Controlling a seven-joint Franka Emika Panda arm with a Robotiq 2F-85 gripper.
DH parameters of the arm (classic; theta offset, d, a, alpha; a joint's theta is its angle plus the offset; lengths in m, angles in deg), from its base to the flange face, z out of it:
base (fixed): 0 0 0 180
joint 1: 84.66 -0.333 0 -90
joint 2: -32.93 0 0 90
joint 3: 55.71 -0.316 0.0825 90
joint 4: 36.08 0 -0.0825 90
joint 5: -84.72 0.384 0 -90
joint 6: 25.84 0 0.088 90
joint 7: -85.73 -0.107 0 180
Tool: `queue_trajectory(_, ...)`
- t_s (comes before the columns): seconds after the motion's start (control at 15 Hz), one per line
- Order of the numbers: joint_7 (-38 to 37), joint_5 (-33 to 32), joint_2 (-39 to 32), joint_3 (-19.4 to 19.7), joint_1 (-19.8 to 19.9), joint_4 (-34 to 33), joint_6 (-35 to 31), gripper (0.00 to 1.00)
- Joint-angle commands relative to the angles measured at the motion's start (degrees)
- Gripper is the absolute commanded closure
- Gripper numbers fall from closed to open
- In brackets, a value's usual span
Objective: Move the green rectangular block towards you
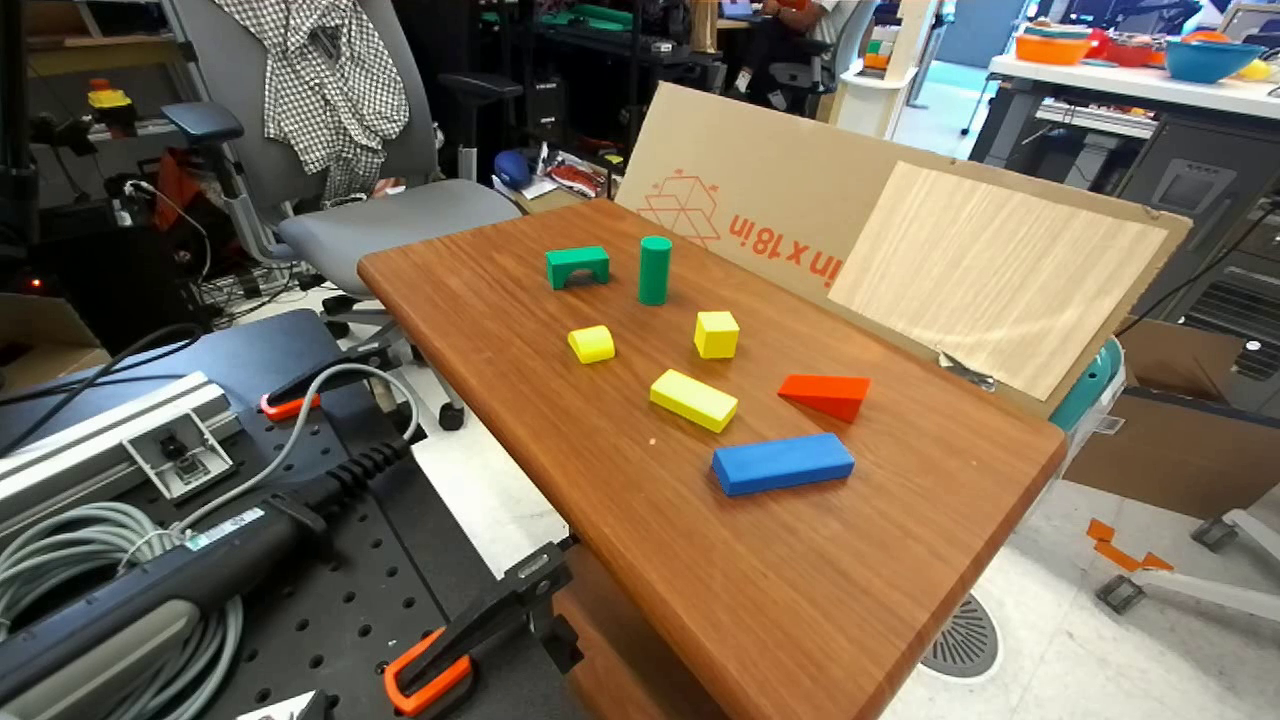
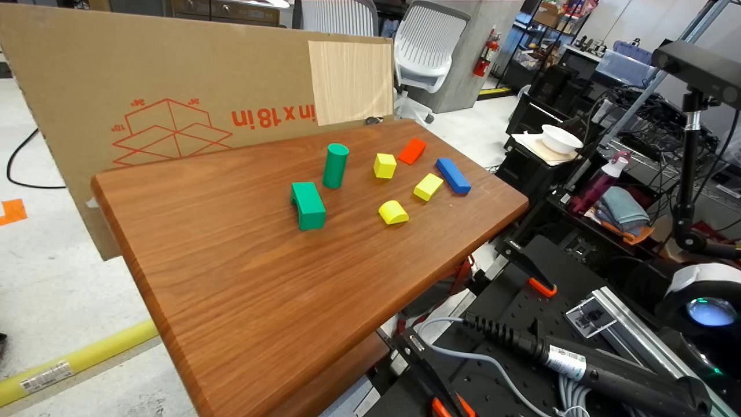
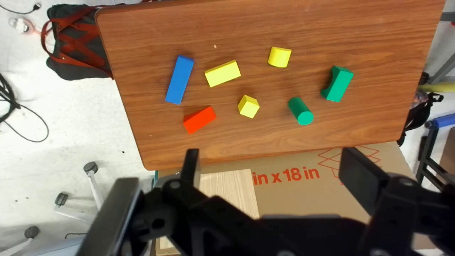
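The green rectangular block is a low block with an arched notch in one side. It stands on the brown table in both exterior views [image 1: 578, 261] [image 2: 311, 205]. It also shows in the wrist view [image 3: 340, 84], right of the upright green cylinder [image 3: 300, 112]. My gripper [image 3: 272, 153] shows only in the wrist view. Its two black fingers are wide apart with nothing between them. It is high above the table and apart from every block. The arm and gripper are out of view in both exterior views.
On the table [image 1: 620, 470] are a yellow half-round block [image 1: 592, 345], a yellow cube [image 1: 716, 334], a yellow rectangular block [image 1: 693, 400], a red wedge [image 1: 828, 395] and a blue block [image 1: 783, 464]. A cardboard sheet [image 2: 231, 75] stands along one long table edge.
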Motion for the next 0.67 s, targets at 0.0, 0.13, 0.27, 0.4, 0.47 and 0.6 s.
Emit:
queue_trajectory(0.0,0.7,2.5,-6.0,1.2,0.8,3.6,-8.6,0.00)
queue_trajectory(0.13,0.6,3.6,-10.3,1.4,0.9,6.0,-14.8,0.00)
queue_trajectory(0.27,0.9,5.9,-14.2,1.2,0.1,7.8,-20.2,0.00)
queue_trajectory(0.4,1.7,9.2,-17.8,0.6,-1.3,8.7,-24.2,0.00)
queue_trajectory(0.47,2.2,10.9,-19.2,0.2,-2.1,8.8,-25.5,0.00)
queue_trajectory(0.6,3.2,13.6,-21.8,-1.3,-3.7,8.1,-26.0,0.00)
